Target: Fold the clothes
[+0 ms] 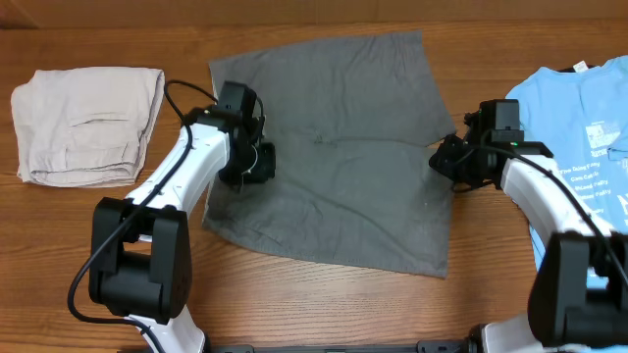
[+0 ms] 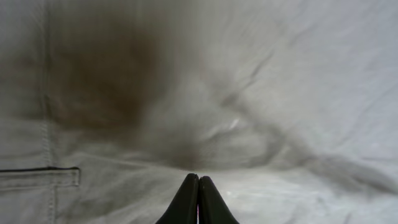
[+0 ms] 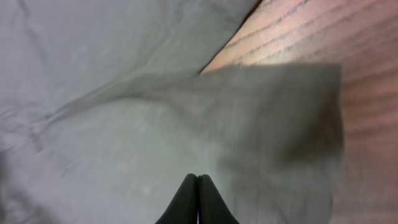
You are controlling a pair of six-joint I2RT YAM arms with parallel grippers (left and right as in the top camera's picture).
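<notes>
Shorts: the dark-grey shorts [image 1: 334, 147] lie spread flat in the middle of the tabletop [image 1: 294, 304], between the two arms.
Left pincer: the left pincer [image 1: 257, 165] is over the shorts' left edge. In the left wrist view its fingers are pressed together, empty, just above the cloth, and creases run past below the tips [image 2: 198, 186].
Pocket: a pocket slit [image 2: 37, 177] shows at the lower left of that view.
Right pincer: the right pincer [image 1: 439, 162] is at the shorts' right edge, closed and empty above the cloth [image 3: 198, 186], which lies flat on the wood.
Beige garment: the beige garment [image 1: 88, 123] lies folded at far left, apart from the shorts.
Blue T-shirt: the blue T-shirt [image 1: 579, 118] lies at far right, partly under the right arm.
</notes>
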